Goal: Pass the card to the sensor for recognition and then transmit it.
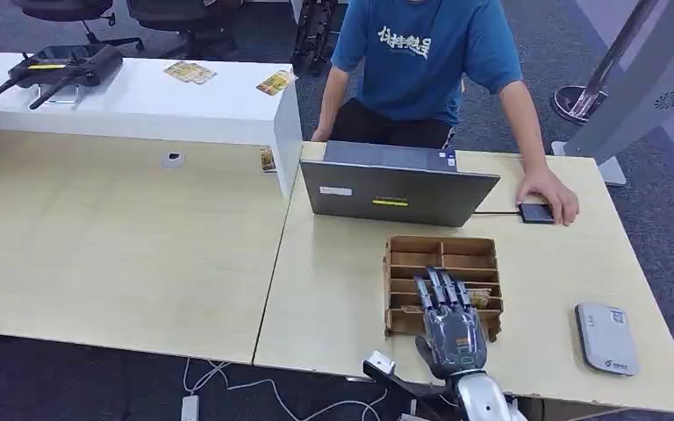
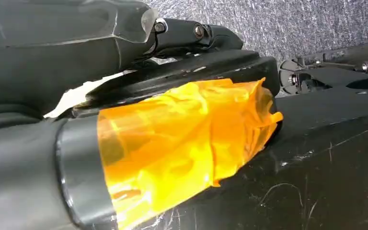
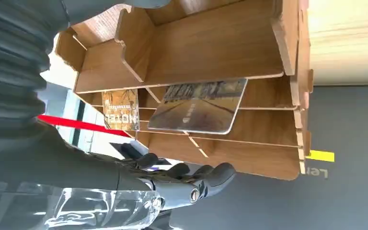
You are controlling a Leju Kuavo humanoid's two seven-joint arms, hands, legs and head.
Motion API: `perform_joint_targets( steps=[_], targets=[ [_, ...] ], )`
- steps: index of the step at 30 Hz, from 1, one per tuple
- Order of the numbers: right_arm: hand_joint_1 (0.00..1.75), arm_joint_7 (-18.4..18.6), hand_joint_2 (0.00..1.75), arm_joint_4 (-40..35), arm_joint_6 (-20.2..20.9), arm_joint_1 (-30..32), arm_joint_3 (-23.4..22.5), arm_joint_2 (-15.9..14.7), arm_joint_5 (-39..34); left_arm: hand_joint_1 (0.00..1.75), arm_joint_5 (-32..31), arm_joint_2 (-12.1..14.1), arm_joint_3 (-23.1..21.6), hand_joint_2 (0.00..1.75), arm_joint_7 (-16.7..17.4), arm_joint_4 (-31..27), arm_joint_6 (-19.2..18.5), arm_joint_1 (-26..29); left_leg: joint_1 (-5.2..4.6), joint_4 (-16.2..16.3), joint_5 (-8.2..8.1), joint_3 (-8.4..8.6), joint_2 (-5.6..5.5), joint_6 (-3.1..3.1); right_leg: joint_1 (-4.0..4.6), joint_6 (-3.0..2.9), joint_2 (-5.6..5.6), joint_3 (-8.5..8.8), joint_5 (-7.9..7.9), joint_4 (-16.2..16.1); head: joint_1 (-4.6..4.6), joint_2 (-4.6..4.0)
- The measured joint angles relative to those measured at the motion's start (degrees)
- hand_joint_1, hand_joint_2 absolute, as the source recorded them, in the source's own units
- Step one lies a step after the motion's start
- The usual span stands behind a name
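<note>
The table (image 1: 140, 246) is pale wood-look laminate, smooth and matt. At lower centre the rack (image 1: 443, 254) is brown cut board with plain raw edges; a glossy card (image 3: 199, 106) lies in one slot. The right hand (image 1: 450, 326) below it looks like grey satin plastic with darker fingers (image 3: 206, 175). The laptop (image 1: 399, 193) lid is matt grey. At lower right, the sensor (image 1: 606, 338) is smooth grey plastic.

floor: grey-blue carpet (image 1: 667, 189), 3 o'clock
worktop: pale wood worktop (image 1: 123, 246), two panels side by side
white counter (image 1: 140, 101): 10 o'clock
office chairs (image 1: 175, 17): 11 o'clock
</note>
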Motion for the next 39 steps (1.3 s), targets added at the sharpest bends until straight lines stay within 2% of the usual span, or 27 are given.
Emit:
perform_joint_targets(
  steps=[14,39],
  targets=[
    [0.00,-0.65,1.75,-4.35,-0.04,0.85,0.00,-0.44,-0.42,0.00,0.26,0.00,0.00,0.00,0.00,0.00,0.00,0.01,0.00,0.00,0.00,0.00,0.00,0.00,0.00,0.00,0.00,0.00,0.00,0.00,0.00,0.00],
    [0.00,-0.70,1.75,-4.15,2.58,0.80,0.09,-1.07,-1.81,0.00,0.37,0.00,0.00,0.00,-0.17,0.00,0.02,0.04,0.00,0.00,0.00,0.00,0.00,0.00,0.00,0.00,0.00,0.00,0.00,0.00,0.00,0.00]
  ],
)
